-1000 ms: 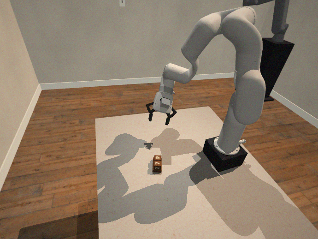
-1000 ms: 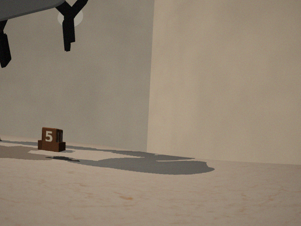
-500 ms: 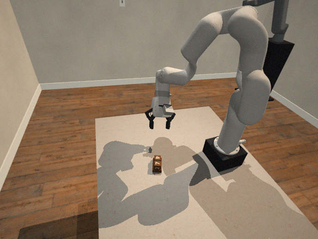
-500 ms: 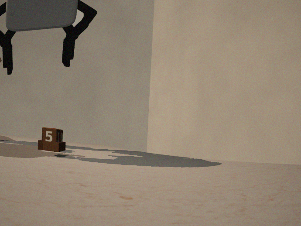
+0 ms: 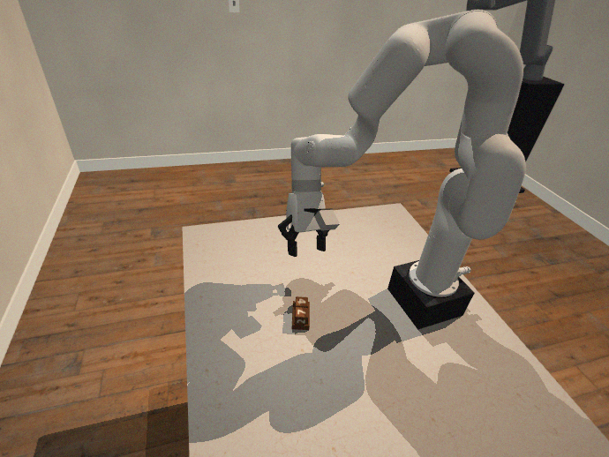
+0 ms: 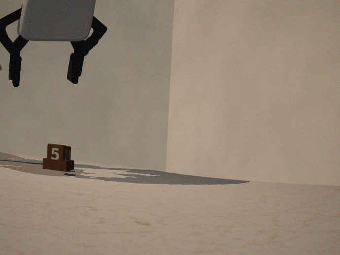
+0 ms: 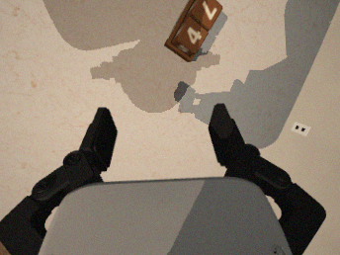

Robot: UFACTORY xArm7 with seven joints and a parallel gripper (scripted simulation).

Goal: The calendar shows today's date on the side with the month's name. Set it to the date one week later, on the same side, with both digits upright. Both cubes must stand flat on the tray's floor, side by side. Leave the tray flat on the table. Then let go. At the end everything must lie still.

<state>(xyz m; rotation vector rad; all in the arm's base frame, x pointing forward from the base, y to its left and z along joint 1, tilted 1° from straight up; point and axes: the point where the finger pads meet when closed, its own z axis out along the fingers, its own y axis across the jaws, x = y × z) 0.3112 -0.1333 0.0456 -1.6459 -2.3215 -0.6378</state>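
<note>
The brown calendar stands on the pale table. Its wooden tray point(image 6: 54, 165) point(image 7: 178, 49) sits flat and holds two brown cubes side by side. One cube point(image 5: 301, 301) point(image 7: 194, 35) shows a 4 on top. The other cube point(image 5: 301, 312) point(image 7: 210, 11) shows a 7 on top, and a 2 on its end face toward the top camera. The exterior view shows a 5 on an end face; the long side there is too oblique to read. The month's name cannot be read. My gripper point(image 5: 306, 252) point(image 6: 45, 84) point(image 7: 162, 118) is open and empty, high above the table and off the calendar's 4 end.
The pale table top point(image 5: 236, 255) carries broad arm shadows, some around the calendar. The arm's black base point(image 5: 430, 307) stands to the right of the calendar in the top view. Wooden floor point(image 5: 123, 255) surrounds the table top, with walls beyond.
</note>
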